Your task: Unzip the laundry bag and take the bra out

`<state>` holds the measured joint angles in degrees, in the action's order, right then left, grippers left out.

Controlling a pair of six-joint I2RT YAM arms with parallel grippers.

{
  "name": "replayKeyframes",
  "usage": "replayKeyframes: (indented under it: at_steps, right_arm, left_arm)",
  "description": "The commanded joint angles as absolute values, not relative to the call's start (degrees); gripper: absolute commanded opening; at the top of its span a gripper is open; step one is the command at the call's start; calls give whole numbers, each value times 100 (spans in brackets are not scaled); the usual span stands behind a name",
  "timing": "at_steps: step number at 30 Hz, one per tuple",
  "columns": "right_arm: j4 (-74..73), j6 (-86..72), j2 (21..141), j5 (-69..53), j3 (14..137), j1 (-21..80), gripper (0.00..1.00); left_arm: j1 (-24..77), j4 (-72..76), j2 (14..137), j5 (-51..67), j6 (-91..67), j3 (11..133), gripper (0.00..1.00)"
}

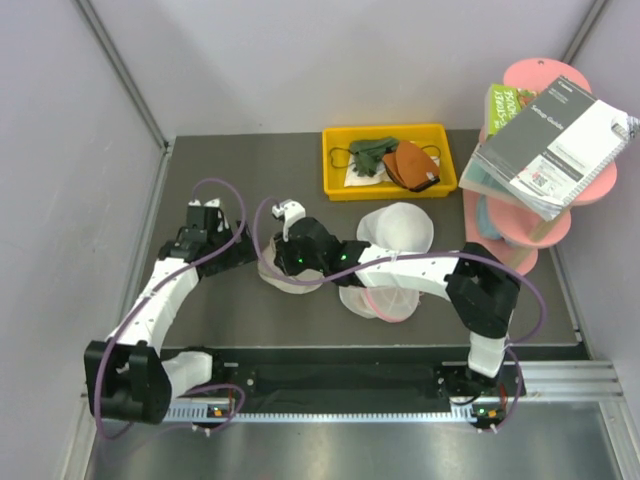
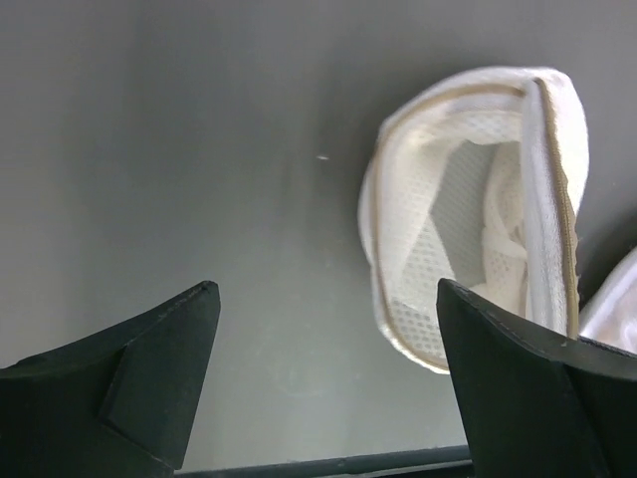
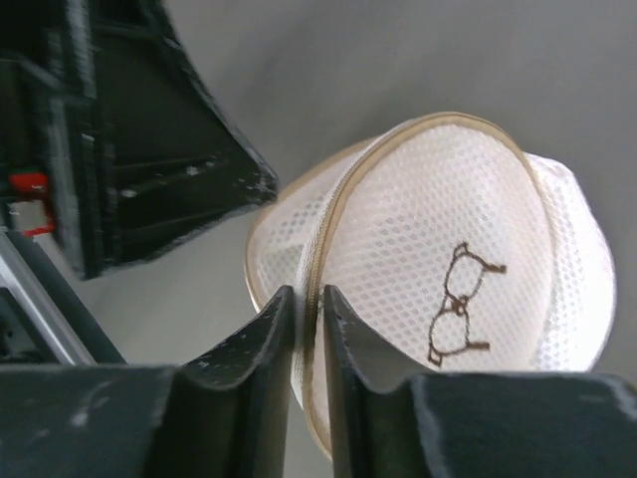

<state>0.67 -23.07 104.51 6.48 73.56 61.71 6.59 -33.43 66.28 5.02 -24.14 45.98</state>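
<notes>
On bag (image 3: 468, 229) rim, right end effector (image 3: 307, 304)

- The left gripper (image 2: 326, 291) is spreading its black fingers wide, gripping nothing.
- A round white mesh laundry bag (image 2: 448, 229), tan-rimmed, is gaping open just ahead of the claw's right-hand finger, held up over the dark grey table (image 2: 179, 149).

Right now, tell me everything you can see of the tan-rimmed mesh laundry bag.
The laundry bag is a round, domed pod of white translucent mesh with a beige-tan zippered rim and a dark stitched outline on its face. It is held up over the dark table, with the right claw pinching its zipper seam. From the left wrist it looks partly open, with pale fabric inside.
</notes>
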Motion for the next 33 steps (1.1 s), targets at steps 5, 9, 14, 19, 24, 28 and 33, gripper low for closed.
replayKeyframes:
  at_steps: [5, 9, 14, 19, 24, 28, 33]
  right_arm:
    - [264, -2426, 10705, 229, 7805, 6223, 44]
    - [246, -2321, 10626, 193, 7796, 6223, 63]
    - [202, -2127, 10530, -132, 7814, 6214, 90]
    - [167, -2127, 10170, -89, 7629, 6196, 99]
    - [105, -2223, 9573, -18, 7216, 6039, 100]
    - [105, -2215, 9203, -105, 6926, 5810, 100]
    - [272, -2302, 8974, -281, 6557, 5336, 100]
  left_arm:
    - [299, -3647, 6354, 176, -2338, 4930, 99]
    - [255, -3753, 6433, 88, -2233, 5044, 99]
    - [158, -3806, 6355, 53, -2171, 5133, 99]
    - [105, -3876, 6258, 44, -2153, 5212, 99]
    - [105, -3806, 6135, 167, -2153, 5282, 99]
    - [105, -3665, 6056, 263, -2118, 5309, 99]
    - [97, -3481, 5994, 439, -2153, 5317, 99]
